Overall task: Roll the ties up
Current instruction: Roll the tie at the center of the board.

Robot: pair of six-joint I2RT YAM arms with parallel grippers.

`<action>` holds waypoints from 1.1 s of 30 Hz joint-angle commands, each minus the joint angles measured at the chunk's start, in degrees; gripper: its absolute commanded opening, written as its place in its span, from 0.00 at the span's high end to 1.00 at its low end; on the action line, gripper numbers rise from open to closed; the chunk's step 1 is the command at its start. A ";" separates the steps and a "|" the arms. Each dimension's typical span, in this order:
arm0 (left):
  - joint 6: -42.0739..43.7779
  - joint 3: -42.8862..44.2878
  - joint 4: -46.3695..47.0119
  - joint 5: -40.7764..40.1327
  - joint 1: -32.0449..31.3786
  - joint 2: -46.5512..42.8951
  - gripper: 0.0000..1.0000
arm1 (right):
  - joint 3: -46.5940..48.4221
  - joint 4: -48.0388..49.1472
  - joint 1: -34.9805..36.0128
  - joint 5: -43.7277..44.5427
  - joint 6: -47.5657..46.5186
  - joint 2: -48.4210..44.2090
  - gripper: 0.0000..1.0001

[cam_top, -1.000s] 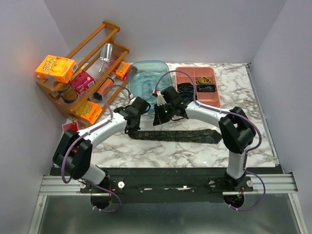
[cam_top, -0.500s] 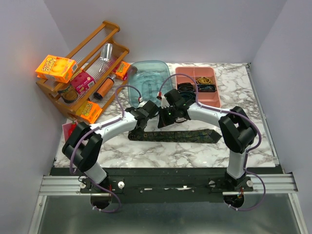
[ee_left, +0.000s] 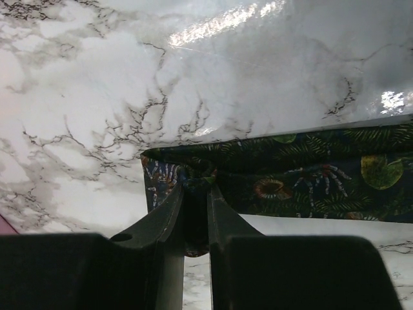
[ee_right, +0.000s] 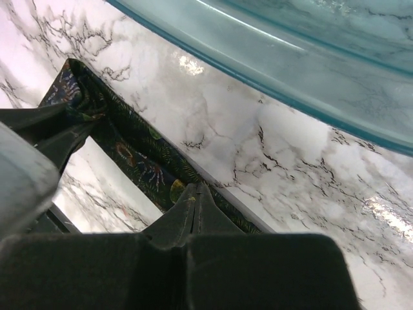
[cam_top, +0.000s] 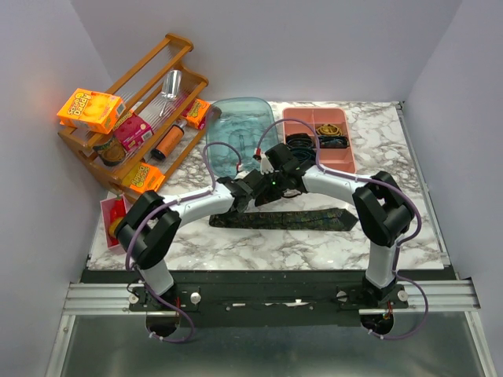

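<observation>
**newbie_42:** Where's the thing they're rolling sitting right now?

**armwatcher:** The long narrow dark fabric tie with the leafy green and orange print (cam_top: 302, 219) is lying stretched out flat on the white marble counter (cam_top: 393, 181). It's running left to right, just in front of the see-through teal plastic dish (cam_top: 236, 129). Its pointed end is lying out toward the right arm's side.

**newbie_42:** And what are the grippers doing?

**armwatcher:** The left hand (ee_left: 195, 188) is pinching the fabric right by the tie's blunt left end. Its fingers are sitting almost together, with a bit of cloth bunching up between them. The right hand (ee_right: 195, 189) is sitting just beside it, a little further along the same strip. Its fingers are pressing tight together on nothing, just behind the tie's edge. Both are crowding the same short stretch near the dish.
</observation>
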 commanded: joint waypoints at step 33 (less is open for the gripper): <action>-8.61 -19.30 20.36 26.08 20.50 -29.48 0.23 | 10.89 -1.77 7.70 -6.91 -0.49 3.00 0.99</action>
